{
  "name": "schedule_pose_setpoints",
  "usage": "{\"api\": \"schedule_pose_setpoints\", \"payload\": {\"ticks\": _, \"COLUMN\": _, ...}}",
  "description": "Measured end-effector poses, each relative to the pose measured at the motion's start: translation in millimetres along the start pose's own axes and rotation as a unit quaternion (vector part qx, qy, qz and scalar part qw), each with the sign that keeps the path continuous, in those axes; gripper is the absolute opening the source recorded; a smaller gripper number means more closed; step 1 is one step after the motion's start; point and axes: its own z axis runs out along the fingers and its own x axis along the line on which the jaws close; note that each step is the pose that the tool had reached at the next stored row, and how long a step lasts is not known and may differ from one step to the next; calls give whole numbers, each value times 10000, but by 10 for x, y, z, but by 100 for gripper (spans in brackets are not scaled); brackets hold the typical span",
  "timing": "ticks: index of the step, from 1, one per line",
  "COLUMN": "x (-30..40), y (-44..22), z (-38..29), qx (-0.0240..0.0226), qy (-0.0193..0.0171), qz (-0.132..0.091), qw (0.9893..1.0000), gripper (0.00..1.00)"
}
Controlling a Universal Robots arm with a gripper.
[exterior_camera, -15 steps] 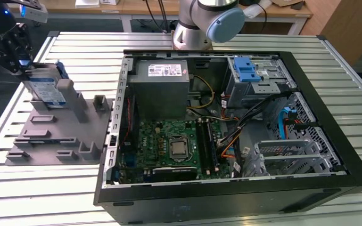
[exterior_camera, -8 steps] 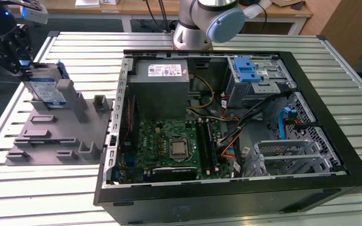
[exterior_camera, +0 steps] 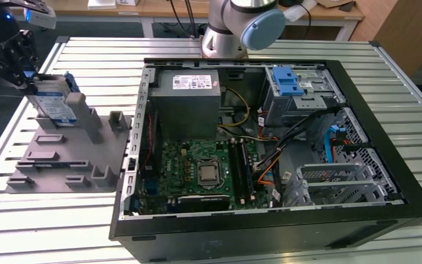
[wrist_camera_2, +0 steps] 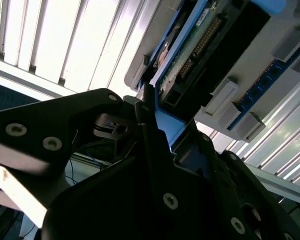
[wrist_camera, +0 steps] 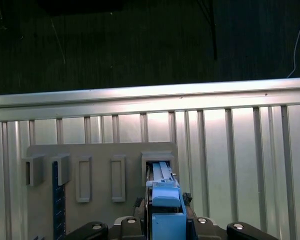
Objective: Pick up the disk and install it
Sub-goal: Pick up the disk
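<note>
The disk (exterior_camera: 53,104), a silver drive with a white-and-blue label and a blue carrier frame, stands on edge in a slot of the grey holder (exterior_camera: 64,159), at the exterior view's left. My gripper (exterior_camera: 28,76) is at the disk's left upper end. In both wrist views the black fingers (wrist_camera_2: 150,125) flank the blue frame closely, so the gripper (wrist_camera: 165,222) looks shut on the disk (wrist_camera: 164,200). The disk's (wrist_camera_2: 190,55) connector edge shows in the second wrist view, and its lower part still rests in the holder.
The open computer case (exterior_camera: 365,110) lies at the exterior view's right, with a grey power supply (exterior_camera: 185,104), motherboard (exterior_camera: 196,170), blue latch (exterior_camera: 292,82) and a metal drive cage (exterior_camera: 328,179). The arm's base (exterior_camera: 233,27) stands behind it. The table (exterior_camera: 387,60) is slatted metal.
</note>
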Motion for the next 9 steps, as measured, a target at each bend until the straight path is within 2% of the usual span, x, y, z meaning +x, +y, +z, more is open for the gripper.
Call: {"api": "schedule_pose_setpoints", "payload": {"ticks": 9, "x": 0, "y": 0, "z": 1, "qx": 0, "qy": 0, "qz": 0, "qw": 10000, "gripper": 36}}
